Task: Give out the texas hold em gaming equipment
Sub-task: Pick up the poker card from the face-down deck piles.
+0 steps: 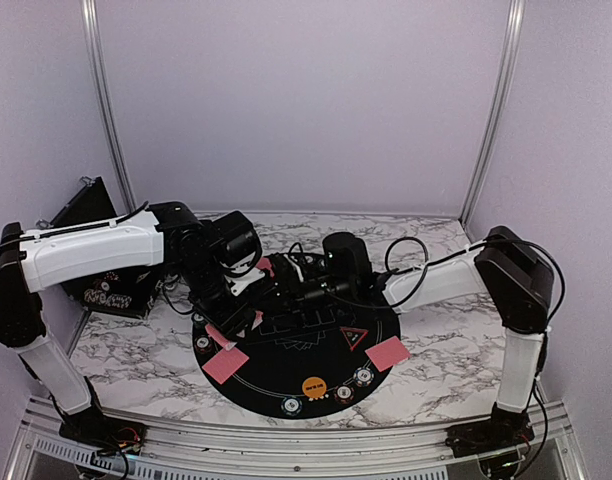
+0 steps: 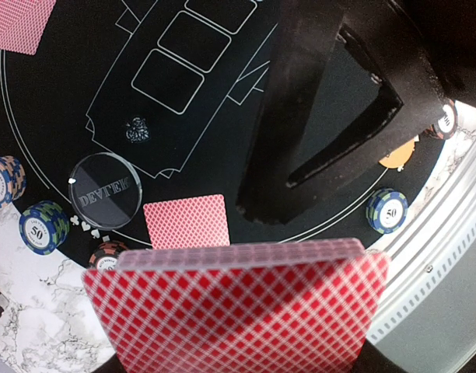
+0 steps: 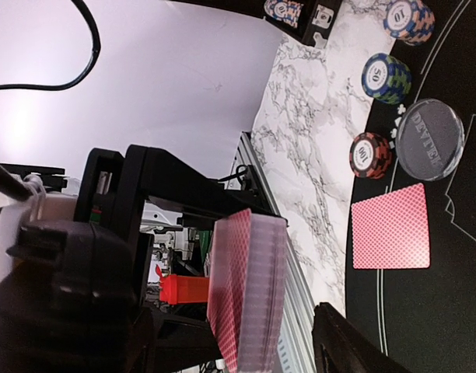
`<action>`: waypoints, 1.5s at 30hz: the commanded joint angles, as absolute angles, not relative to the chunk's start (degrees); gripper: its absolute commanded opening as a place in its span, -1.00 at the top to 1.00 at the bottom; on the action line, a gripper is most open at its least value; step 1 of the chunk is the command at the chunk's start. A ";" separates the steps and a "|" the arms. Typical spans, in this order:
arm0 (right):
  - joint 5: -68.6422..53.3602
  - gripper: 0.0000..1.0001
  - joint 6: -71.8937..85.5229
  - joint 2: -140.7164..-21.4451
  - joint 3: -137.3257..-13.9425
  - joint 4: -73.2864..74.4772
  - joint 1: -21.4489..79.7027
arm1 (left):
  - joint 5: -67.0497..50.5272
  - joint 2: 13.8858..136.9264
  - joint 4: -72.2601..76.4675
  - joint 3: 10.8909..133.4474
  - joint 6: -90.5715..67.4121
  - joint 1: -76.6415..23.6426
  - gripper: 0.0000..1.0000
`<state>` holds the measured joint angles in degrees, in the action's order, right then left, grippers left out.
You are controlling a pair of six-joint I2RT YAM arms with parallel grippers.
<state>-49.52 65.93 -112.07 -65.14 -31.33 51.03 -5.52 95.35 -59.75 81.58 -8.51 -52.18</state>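
Plainly, the left gripper [image 1: 236, 305] has its fingers pinched on a deck of red-backed cards [image 2: 238, 311], held over the left near part of the round black mat [image 1: 316, 345]. The right gripper [image 1: 301, 283] hangs just beside it, toward the mat's middle. Its fingers [image 2: 300, 116] are spread with nothing between them, and they stop short of the deck.

Three loose cards lie face down on the mat. One [image 2: 186, 220] is just beside the deck near the left edge, one [image 2: 20, 23] is farther along that edge, and one [image 1: 386, 352] is at the right near edge.

Stacks of striped chips show at the mat's rim. Three are by the left edge: a 10 [image 2: 5, 180], a 50 [image 2: 43, 225] and a red one [image 3: 370, 154]. Three more are along the near edge [image 1: 291, 405] [image 1: 344, 393] [image 1: 364, 376].

One dark dealer button [image 2: 106, 192] sits between the left chips and the nearest card. One orange disc [image 1: 314, 386] lies among the near-edge chips. One red triangle marker [image 1: 353, 335] lies right of the mat's middle.

The printed card outlines at the mat's middle show uncovered. Past the mat's near edge comes a strip of marble table [image 1: 136, 350], then a metal rail [image 1: 286, 440].
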 commanded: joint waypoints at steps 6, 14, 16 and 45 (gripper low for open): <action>-50.28 -0.31 66.37 -115.22 -69.11 -32.88 52.35 | -5.73 95.52 -59.83 82.97 -7.78 -52.37 -0.15; -50.03 -0.25 66.53 -117.09 -69.44 -32.89 52.45 | -5.65 95.23 -59.84 82.80 -7.80 -52.36 -0.15; -49.81 -0.25 66.35 -117.15 -69.39 -32.47 52.47 | -5.62 95.16 -59.81 82.72 -7.82 -52.36 -0.15; -48.30 -0.17 63.09 -114.62 -66.98 -28.13 49.94 | -5.37 94.81 -59.85 82.27 -7.85 -52.32 -0.15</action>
<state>-49.65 64.31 -116.27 -67.31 -29.93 50.78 -5.43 95.33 -59.72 81.58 -8.49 -52.18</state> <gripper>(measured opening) 0.589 0.663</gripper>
